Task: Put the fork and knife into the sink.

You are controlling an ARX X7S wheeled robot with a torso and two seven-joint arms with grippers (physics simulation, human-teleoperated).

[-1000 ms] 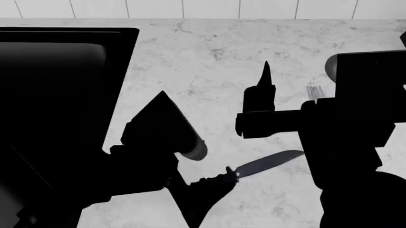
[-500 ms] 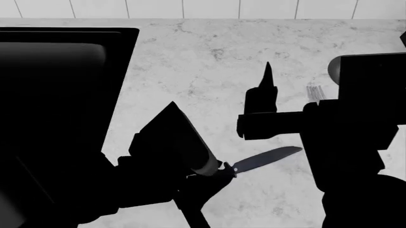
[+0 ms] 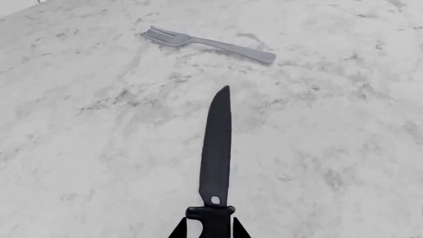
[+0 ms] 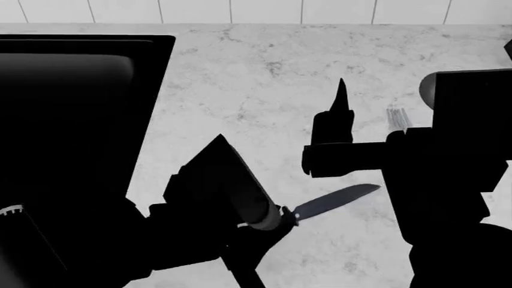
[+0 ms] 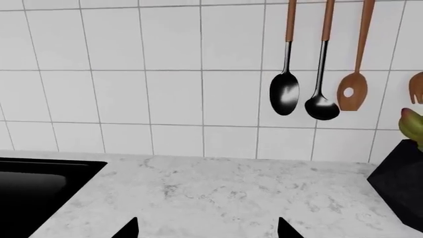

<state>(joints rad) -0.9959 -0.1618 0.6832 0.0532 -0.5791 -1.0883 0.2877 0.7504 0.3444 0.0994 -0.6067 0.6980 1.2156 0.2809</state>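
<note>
Knife [image 3: 217, 148] dead ahead of the left gripper [image 3: 209, 229], and that is the line that matters here: in the left wrist view the black handle sits right between the two fingertips, blade running straight away from the gripper, point aimed toward the fork [image 3: 205, 43]. The gripper's fingers flank the handle close on either side; whether they are actually pinching it, I cannot tell from these frames.

From the head view, the knife [image 4: 332, 202] lies flat on the marble bench [image 4: 256, 78] toward the near edge, its long axis slanting from the left gripper [image 4: 272, 221] out toward the bench's right side. The sink [image 4: 72, 108] is cut into the bench's far left corner, well apart from the blade, so the carry will run back across the left arm's own side. Left arm is clearly the nearer one for this piece.

The fork [image 4: 397, 117] lies further back on the right, only its tines peeking out beside the right arm. The right gripper [image 5: 206, 229] hangs above the bench with fingertips spread wide, holding nothing, facing the tiled wall [image 5: 165, 74] with its hanging spoons [image 5: 286, 94].
</note>
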